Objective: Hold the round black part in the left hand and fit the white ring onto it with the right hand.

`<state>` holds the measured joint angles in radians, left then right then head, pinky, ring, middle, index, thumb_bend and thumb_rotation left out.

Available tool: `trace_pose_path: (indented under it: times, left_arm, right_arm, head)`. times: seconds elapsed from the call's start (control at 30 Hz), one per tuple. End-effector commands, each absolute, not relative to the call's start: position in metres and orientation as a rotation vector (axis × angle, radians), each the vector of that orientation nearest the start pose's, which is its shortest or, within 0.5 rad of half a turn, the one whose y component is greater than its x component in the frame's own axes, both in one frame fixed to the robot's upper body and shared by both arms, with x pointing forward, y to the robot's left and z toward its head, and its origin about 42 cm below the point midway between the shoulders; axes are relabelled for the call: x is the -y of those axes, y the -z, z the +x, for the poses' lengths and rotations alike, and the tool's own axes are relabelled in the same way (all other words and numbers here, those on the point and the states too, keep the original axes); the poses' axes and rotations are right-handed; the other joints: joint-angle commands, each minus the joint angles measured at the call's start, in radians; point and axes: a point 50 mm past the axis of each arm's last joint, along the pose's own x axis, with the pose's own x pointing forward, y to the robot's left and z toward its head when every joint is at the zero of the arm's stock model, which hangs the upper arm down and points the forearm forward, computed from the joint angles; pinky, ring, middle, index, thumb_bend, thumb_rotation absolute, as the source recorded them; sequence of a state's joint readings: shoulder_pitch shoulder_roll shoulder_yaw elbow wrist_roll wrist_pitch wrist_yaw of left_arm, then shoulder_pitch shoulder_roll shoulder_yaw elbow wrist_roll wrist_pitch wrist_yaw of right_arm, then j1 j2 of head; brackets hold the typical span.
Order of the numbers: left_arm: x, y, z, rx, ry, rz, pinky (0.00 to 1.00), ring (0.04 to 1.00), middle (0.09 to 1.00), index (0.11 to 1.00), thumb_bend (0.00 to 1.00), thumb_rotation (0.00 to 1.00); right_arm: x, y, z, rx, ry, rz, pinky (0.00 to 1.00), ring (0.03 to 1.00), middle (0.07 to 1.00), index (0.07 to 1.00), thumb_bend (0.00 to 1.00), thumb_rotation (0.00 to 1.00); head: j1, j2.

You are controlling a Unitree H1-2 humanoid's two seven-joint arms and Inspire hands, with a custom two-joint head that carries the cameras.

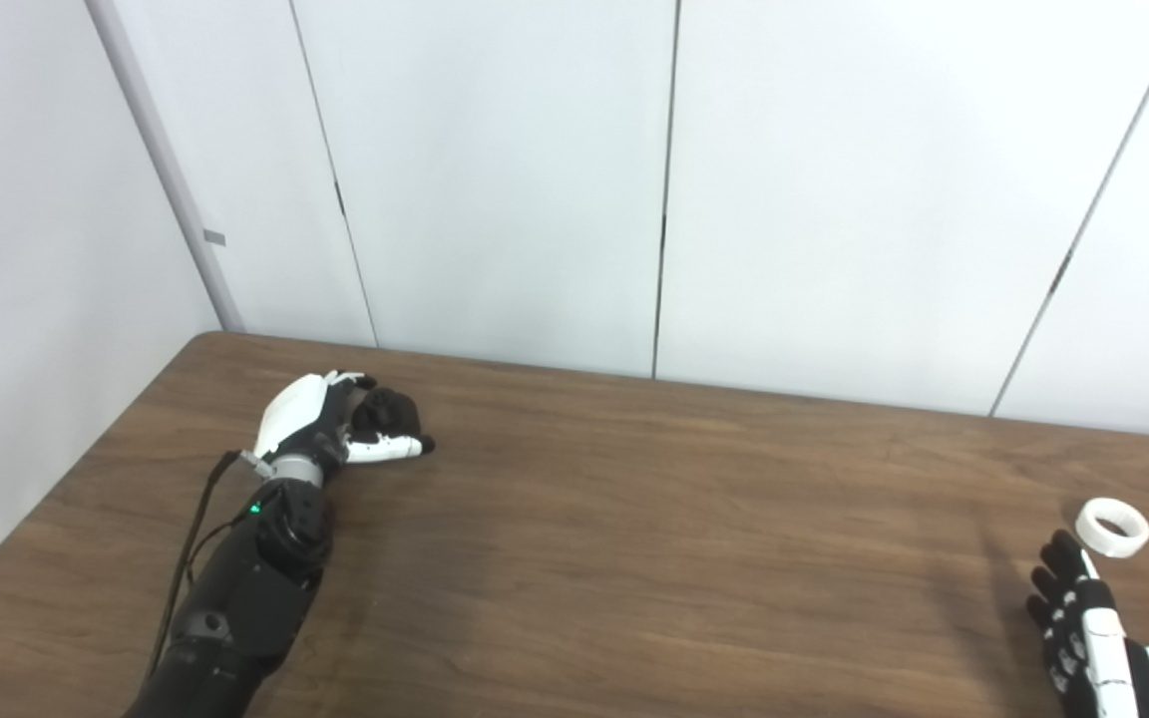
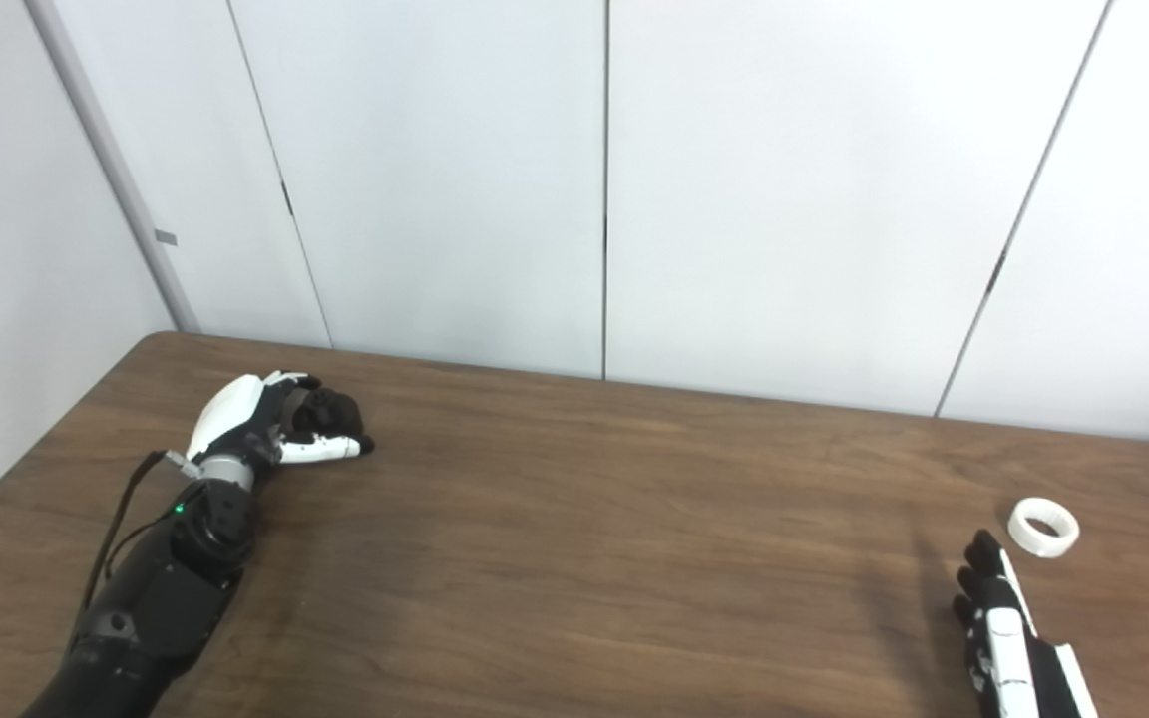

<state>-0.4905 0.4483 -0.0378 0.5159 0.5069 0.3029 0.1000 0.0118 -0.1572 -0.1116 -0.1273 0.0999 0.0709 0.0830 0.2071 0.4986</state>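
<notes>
Now L hand (image 1: 320, 424) round black part (image 1: 387, 411)

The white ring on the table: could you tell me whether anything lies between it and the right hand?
Nothing visible does. The white ring lies flat on the bare table, just beyond the right hand, with only wood between them.

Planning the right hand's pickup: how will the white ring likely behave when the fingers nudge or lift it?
The white ring lies flat on the table, so a nudge would probably slide it rather than roll it. It looks thin-walled, likely light and stiff. The right hand sits just short of it, seemingly open.
</notes>
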Motion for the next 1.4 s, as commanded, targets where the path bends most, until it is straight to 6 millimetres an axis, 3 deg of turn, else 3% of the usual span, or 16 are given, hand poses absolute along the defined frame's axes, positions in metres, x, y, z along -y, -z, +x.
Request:
trace_pose_path:
  times: [0.0,0.73,1.13,1.33,1.37]
  left_arm:
    - [-0.3957,-0.1923,0.4456,-0.200,-0.352,1.000,1.00,1.000,0.961,0.839,0.97,0.40]
    - [-0.4018,-0.1890,0.4476,-0.250,-0.361,1.006,1.00,1.000,0.942,0.801,0.96,0.39]
    - [-0.3950,-0.1864,0.4503,-0.249,-0.321,0.898,1.00,0.997,0.933,0.768,0.93,0.36]
    - [-0.3937,-0.1841,0.4500,-0.212,-0.325,0.820,0.95,0.975,0.888,0.626,0.84,0.23]
    - [-0.3936,-0.1835,0.4498,-0.203,-0.331,0.810,0.94,0.967,0.877,0.560,0.69,0.15]
  right_arm:
    - [0.2848,-0.1346,0.2812,0.074,0.010,-0.065,1.00,0.992,1.000,1.000,0.37,1.00]
    - [0.2874,-0.1336,0.2820,0.072,0.015,-0.044,1.00,1.000,1.000,1.000,0.41,1.00]
    - [0.2882,-0.1325,0.2826,0.069,0.018,-0.059,1.00,0.997,1.000,1.000,0.43,1.00]
    - [0.2894,-0.1329,0.2830,0.070,0.016,-0.062,1.00,1.000,1.000,1.000,0.44,1.00]
    - [0.2899,-0.1330,0.2831,0.072,0.015,-0.063,1.00,1.000,1.000,1.000,0.44,1.00]
  head:
    - [0.000,0.002]
    - [-0.001,0.005]
    - [-0.007,0.002]
    - [-0.006,0.002]
    - [-0.005,0.002]
